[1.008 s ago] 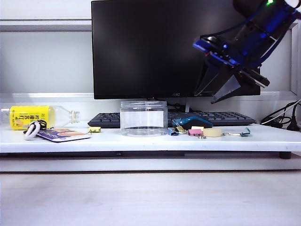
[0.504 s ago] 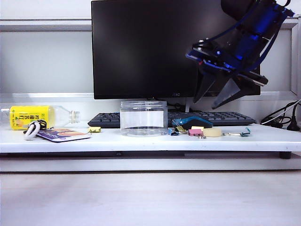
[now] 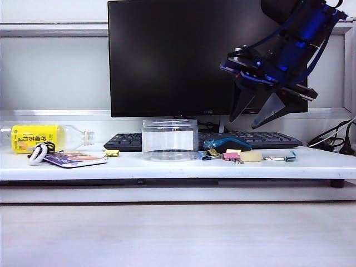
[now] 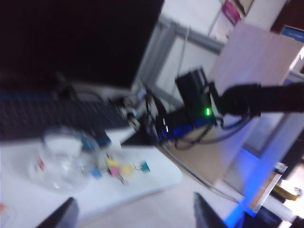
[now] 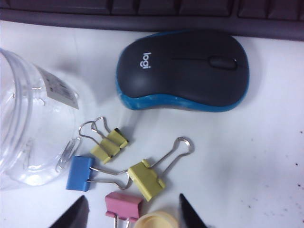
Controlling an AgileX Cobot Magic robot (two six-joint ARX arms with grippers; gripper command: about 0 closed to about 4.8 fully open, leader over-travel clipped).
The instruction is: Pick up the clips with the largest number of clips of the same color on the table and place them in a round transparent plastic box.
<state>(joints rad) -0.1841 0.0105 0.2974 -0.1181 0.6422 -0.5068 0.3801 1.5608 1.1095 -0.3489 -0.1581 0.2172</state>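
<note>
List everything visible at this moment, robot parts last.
round transparent box: 1, clear, table middle
monitor: 1, black, rear
keyboard: 1, black, under monitor
mouse: 1, black-blue, before keyboard
yellow clips: 3, pale yellow, two by mouse, one left of box
blue clip: 1, blue, beside box
tape roll: 1, cream, before mouse
pink clip: 1, pink, beside tape roll
teal clip: 1, teal, rightmost
bottle: 1, yellow label, far left
card: 1, purple, beside bottle
right gripper: 1, black, open above clips
left gripper: 1, black, open, high off table
</note>
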